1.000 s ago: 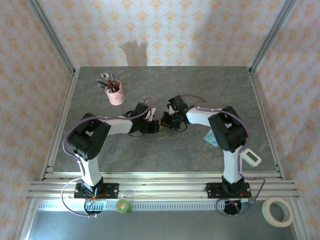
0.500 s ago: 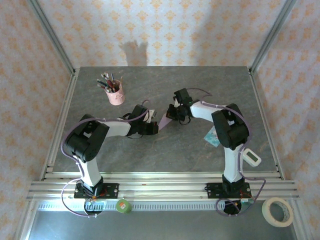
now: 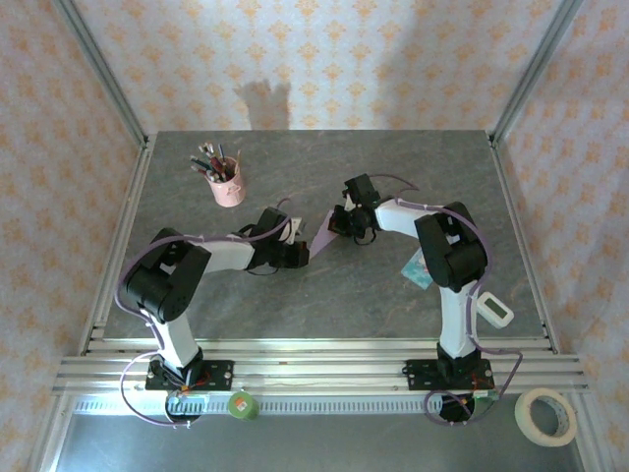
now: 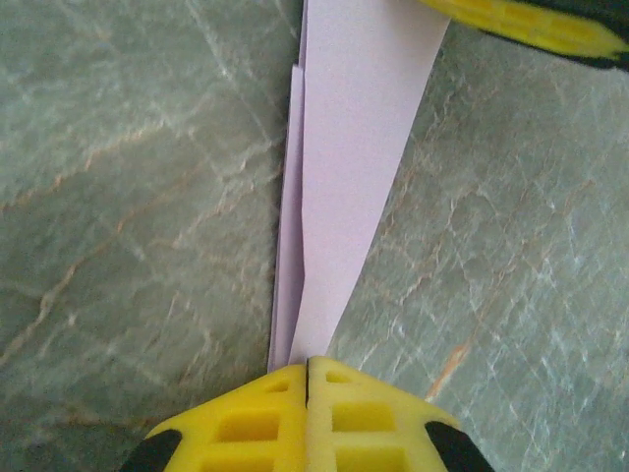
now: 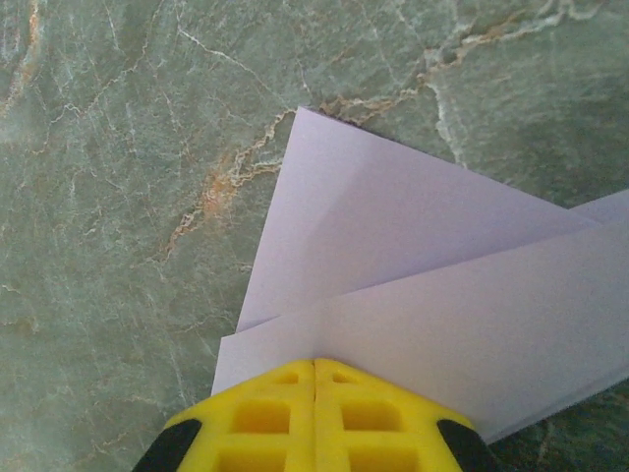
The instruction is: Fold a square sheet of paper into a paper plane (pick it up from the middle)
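Right wrist view: the right gripper (image 5: 314, 366) covers the clamped edge of the paper plane (image 5: 423, 285), and we lose its layers past the right border of the frame. Left wrist view: the plane's narrow end vanishes between the pressed-together fingers of the left gripper (image 4: 308, 366). Its wide end is cut off at the top, and one corner sits under a yellow finger (image 4: 531, 25) of the right gripper. Top external view: the folds are too small for us to read. The teal-and-white packet (image 3: 413, 270) lies partly behind the right arm (image 3: 447, 256). We cannot tell apart the items in the pink pen cup (image 3: 229, 187).
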You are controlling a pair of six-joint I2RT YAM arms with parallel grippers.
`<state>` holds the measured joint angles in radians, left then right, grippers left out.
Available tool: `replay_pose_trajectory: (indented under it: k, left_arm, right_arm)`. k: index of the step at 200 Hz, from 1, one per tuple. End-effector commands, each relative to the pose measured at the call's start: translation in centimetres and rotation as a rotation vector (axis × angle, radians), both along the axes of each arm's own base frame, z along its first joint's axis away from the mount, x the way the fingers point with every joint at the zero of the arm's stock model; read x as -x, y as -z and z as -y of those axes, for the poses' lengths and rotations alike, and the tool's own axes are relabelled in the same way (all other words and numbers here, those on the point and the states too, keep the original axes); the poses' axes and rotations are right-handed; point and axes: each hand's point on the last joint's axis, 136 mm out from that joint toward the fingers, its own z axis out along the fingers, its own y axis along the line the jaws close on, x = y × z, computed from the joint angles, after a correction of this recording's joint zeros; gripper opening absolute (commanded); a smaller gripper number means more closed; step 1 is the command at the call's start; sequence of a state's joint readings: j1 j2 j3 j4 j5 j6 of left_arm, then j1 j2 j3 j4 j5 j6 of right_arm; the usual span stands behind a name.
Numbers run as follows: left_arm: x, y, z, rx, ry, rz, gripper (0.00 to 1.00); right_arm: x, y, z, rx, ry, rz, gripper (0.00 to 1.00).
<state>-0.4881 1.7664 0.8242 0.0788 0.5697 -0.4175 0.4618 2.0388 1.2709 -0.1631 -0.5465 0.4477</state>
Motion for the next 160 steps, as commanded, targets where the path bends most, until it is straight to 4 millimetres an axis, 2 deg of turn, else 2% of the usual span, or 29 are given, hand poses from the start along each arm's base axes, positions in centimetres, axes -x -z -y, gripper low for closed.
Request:
replay_pose_trajectory:
  k: [1, 34, 55, 70, 102, 117, 134, 160]
  left_arm:
    - [3.6, 1.7, -1.7, -0.045, 0.012, -0.112, 0.00]
    - [4.4, 2.6, -2.4, -0.082, 0.018, -0.136, 0.00]
    - [4.1, 1.8, -2.4, -0.082, 0.023, -0.119, 0.00]
    - [3.3, 0.0, -2.0, -0.068, 0.030, -0.078, 0.00]
    - [0.4, -6.1, 0.2, 0.051, 0.040, 0.077, 0.01]
    - [-0.6, -7.4, 1.3, 0.112, 0.042, 0.108, 0.01]
    - [-1.8, -7.1, 2.2, 0.142, 0.029, 0.106, 0.01]
    - [-3.1, -5.1, 2.6, 0.123, 0.010, 0.074, 0.01]
  right_arm:
    - [1.9, 4.7, 2.4, 0.119, 0.021, -0.092, 0.00]
    - [2.1, 5.1, 2.5, 0.125, 0.019, -0.104, 0.00]
    - [2.2, 5.1, 2.5, 0.126, 0.018, -0.101, 0.00]
    - [2.2, 5.1, 2.5, 0.126, 0.019, -0.102, 0.00]
    - [2.3, 5.0, 2.5, 0.123, 0.018, -0.100, 0.00]
    - [2.3, 5.1, 2.5, 0.122, 0.018, -0.102, 0.00]
    - [2.5, 5.3, 2.5, 0.122, 0.018, -0.105, 0.00]
    - [2.7, 5.4, 2.7, 0.122, 0.017, -0.111, 0.00]
